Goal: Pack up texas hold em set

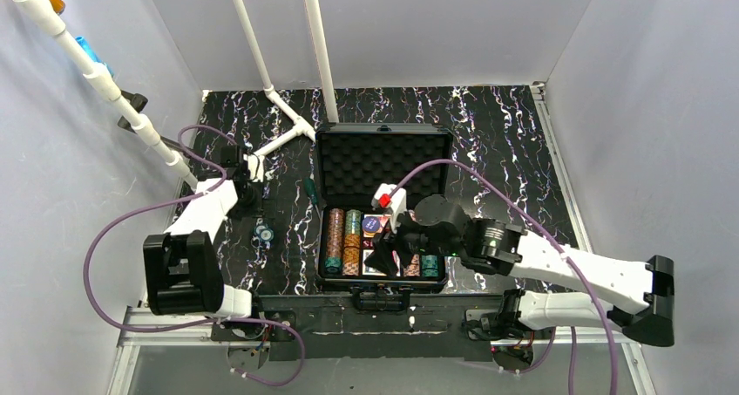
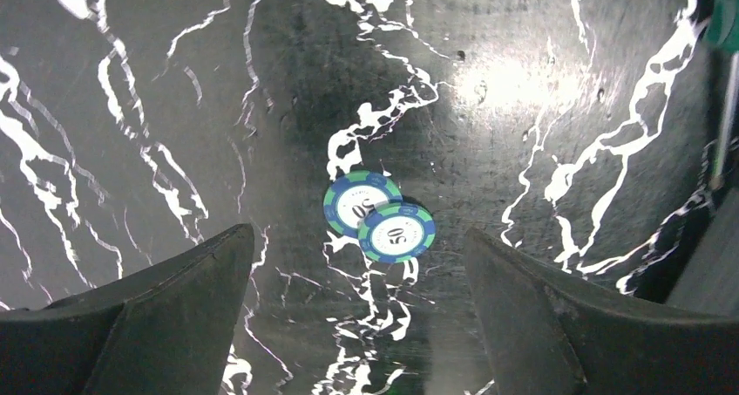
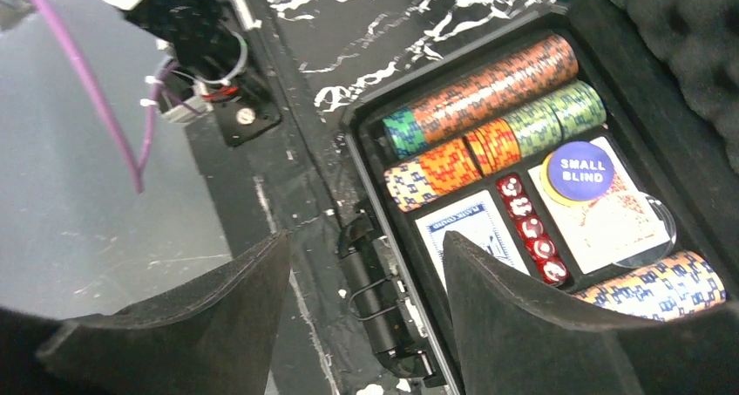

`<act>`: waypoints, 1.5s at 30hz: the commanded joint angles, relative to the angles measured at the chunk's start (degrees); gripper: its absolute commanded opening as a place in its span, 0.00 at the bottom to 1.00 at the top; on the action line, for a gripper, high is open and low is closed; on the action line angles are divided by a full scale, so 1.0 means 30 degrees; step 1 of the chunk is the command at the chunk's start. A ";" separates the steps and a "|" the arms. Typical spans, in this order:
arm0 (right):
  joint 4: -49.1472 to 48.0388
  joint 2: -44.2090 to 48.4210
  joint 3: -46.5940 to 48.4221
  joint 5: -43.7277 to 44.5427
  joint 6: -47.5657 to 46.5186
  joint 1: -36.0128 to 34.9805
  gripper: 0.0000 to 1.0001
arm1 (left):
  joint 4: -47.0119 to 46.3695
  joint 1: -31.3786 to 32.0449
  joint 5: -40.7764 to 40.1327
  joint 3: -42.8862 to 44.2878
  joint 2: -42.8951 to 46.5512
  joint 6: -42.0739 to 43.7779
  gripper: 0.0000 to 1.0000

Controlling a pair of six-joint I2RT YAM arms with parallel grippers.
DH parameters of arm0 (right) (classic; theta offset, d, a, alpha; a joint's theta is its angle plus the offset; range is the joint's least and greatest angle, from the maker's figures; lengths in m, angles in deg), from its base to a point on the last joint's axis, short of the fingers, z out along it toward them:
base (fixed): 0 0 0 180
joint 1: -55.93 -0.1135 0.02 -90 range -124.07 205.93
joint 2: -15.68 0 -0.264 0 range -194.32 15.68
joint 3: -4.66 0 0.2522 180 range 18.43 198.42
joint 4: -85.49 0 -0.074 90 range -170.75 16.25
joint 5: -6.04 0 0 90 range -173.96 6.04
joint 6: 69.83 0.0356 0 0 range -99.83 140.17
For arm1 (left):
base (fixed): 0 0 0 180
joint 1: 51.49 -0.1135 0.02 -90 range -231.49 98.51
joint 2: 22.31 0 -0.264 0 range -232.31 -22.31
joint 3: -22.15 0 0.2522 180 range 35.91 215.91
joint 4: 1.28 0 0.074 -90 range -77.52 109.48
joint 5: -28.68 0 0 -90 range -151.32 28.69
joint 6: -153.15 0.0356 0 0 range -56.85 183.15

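Observation:
The black case [image 1: 455, 205] lies open mid-table, its foam-lined lid [image 1: 383, 161] tilted back. In the right wrist view its tray [image 3: 370, 146] holds rows of striped chips [image 3: 492, 85], two card decks [image 3: 466, 225], red dice [image 3: 527, 228] and a blue "small blind" button [image 3: 582, 170]. My right gripper [image 1: 383, 257] is open and empty over the case's tray. Two loose blue-green 50 chips [image 2: 383, 219] overlap on the table left of the case [image 1: 263, 232]. My left gripper [image 1: 250, 203] hovers open above them [image 2: 357, 325].
A green-handled tool [image 1: 308, 190] lies by the case's left side and shows at the right edge of the left wrist view [image 2: 723, 29]. White pipes [image 1: 288, 120] stand at the back. Grey walls enclose the dark marbled table [image 1: 505, 142]; a metal rail [image 1: 174, 325] runs along the front.

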State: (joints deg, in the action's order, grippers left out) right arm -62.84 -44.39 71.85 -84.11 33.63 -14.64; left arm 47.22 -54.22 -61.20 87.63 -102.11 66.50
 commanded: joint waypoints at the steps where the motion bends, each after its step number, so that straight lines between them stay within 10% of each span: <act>1: 0.0131 0.1666 0.0211 -0.2175 -0.0546 0.0042 0.72 | -0.0339 0.0052 0.1890 -0.0947 -0.0535 0.5471 0.90; 21: 0.0143 0.5055 -0.1146 -0.2673 -0.1926 0.0785 0.75 | -0.0432 0.1789 0.0297 -0.1446 -0.3133 0.8342 0.89; 45: 0.0122 0.4992 -0.1138 -0.2937 -0.1890 0.0814 0.75 | -0.0493 0.2373 -0.0373 -0.1293 -0.3837 0.8385 0.53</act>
State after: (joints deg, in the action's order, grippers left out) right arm -61.09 -30.10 68.34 -92.08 28.77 -12.32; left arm 49.13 -47.36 -60.10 85.93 -112.00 91.13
